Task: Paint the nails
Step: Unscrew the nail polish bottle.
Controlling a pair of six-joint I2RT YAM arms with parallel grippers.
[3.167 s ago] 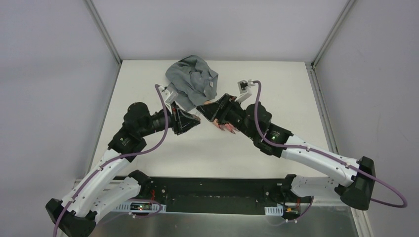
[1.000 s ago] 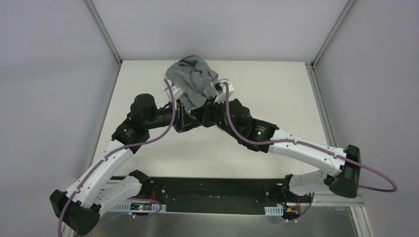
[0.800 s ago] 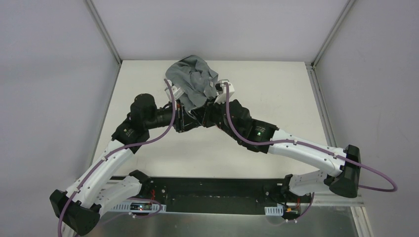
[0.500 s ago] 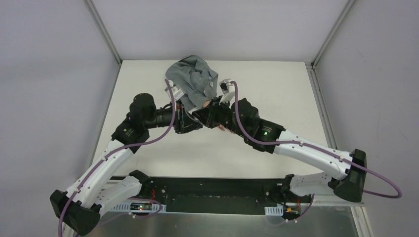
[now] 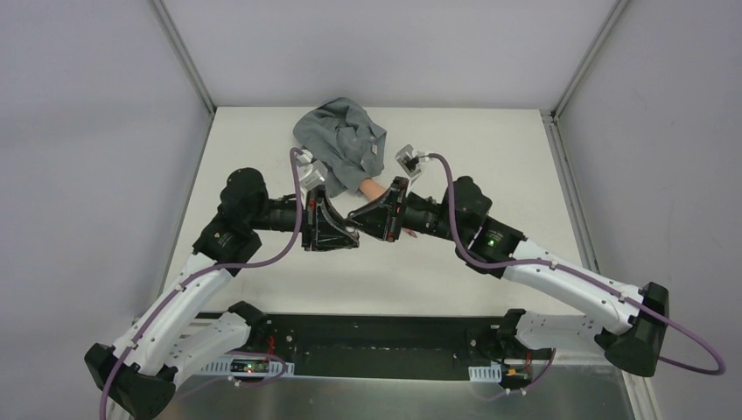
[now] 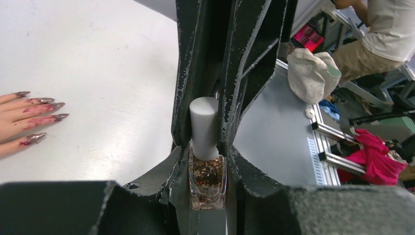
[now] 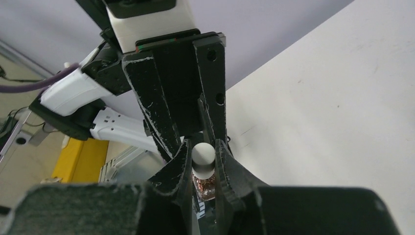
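Grips the polish bottle (image 6: 207,182) by its glass body in the left gripper (image 6: 207,164), fingers drawn narrow and pressed to both sides of the glass. Pinches the bottle's white cap (image 6: 204,125) in the right gripper (image 7: 202,155), likewise narrow, one finger tight against each side of the cap. Meets tip to tip above the white table (image 5: 490,157), seen from the top camera as two black wedges pointing at each other near the middle. Holds the bottle between them, cap end toward the right wrist, glittery red-gold contents toward the left wrist. No telling from these views whether screwed tight or loosened.

Nails (image 6: 59,117) apart from both grippers: long, pointed, metallic silvery-bronze, tipping the fingers of a peach fake hand (image 6: 12,117) lying flat on the table at the left edge of the left wrist view. Five of them in sight there, fanned side by side, with red smears running back onto the fingers. In the top view, most of that hand hidden under the right gripper, only some fingertips showing and a peach wrist beside a crumpled grey sleeve (image 5: 339,140) toward the far side of the table.
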